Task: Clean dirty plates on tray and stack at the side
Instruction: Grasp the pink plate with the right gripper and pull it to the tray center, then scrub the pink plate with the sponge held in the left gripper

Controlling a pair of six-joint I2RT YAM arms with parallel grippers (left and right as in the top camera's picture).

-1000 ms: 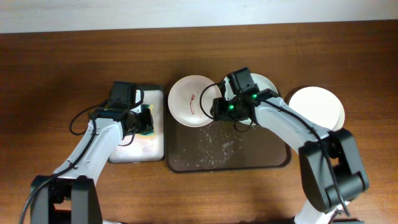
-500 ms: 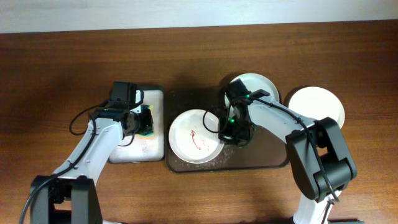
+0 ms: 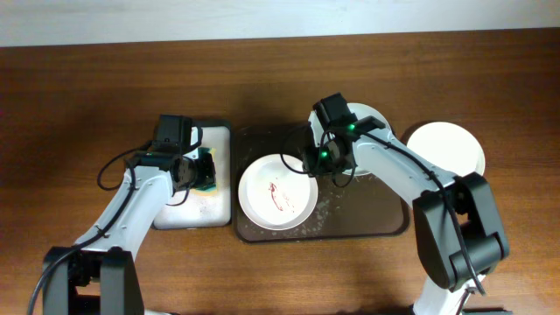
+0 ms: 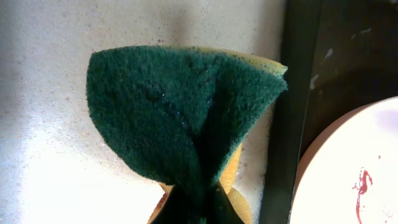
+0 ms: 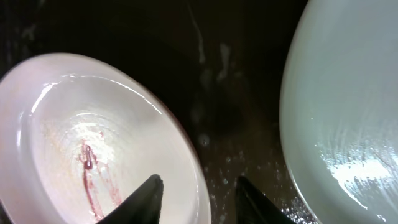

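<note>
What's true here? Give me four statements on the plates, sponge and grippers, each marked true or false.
1. The left gripper pinches a green sponge. True.
2. The smeared plate lies on the bare table. False: it lies on the tray.
3. The right gripper grips the sponge. False: it is open, astride the smeared plate's rim.
4. A white plate lies on the table to the right of the tray. True.

A white plate (image 3: 277, 192) streaked with red is lying flat at the left end of a crumb-flecked dark tray (image 3: 367, 223) mid-table, a second plate (image 3: 376, 117) is sitting at its far edge, a clean plate (image 3: 446, 149) is resting toward the table's right edge, and a folded green sponge (image 4: 180, 112) is held in the left gripper just left of the tray.
</note>
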